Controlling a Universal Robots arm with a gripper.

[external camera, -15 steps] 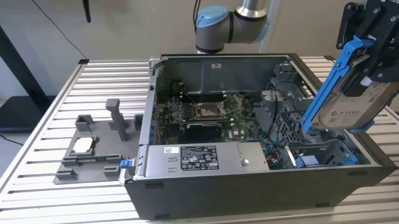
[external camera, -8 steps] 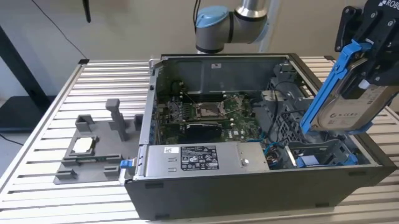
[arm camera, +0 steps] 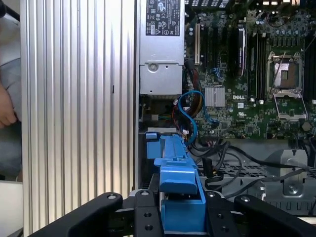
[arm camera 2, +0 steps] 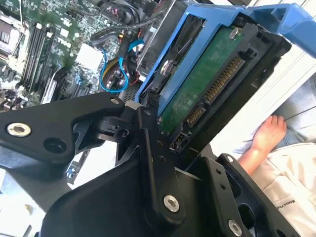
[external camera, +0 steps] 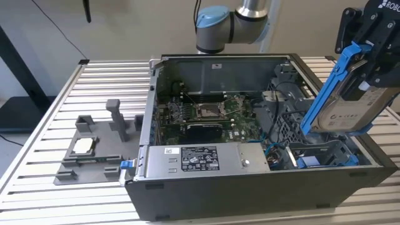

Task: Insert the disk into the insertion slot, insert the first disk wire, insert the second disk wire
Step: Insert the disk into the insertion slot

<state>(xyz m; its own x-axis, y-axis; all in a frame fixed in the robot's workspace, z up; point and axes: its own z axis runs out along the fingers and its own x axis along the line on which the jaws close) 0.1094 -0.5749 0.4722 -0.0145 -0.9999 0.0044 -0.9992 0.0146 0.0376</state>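
Ribbed metal surface (external camera: 37, 192) carries open PC case (external camera: 250, 197). Jaws are closed on the disk (external camera: 350, 111) in its blue carrier (external camera: 322, 93), tilted above the insertion slot (external camera: 325, 154), not yet in. Disk prob. heavy, rigid, w/ fragile bare board (arm camera 2: 197, 94) & connector pins (arm camera 2: 226, 73): hold by carrier sides.

Computer case (external camera: 250, 197) on slatted table (external camera: 106, 84); parts tray (external camera: 93, 150) beside it, on the exterior view's left. Inside: power supply (external camera: 200, 159) along near wall, motherboard (external camera: 206, 112) behind it, drive bay (external camera: 325, 154) at the exterior view's right. Tilted disk (external camera: 350, 110) over that bay.
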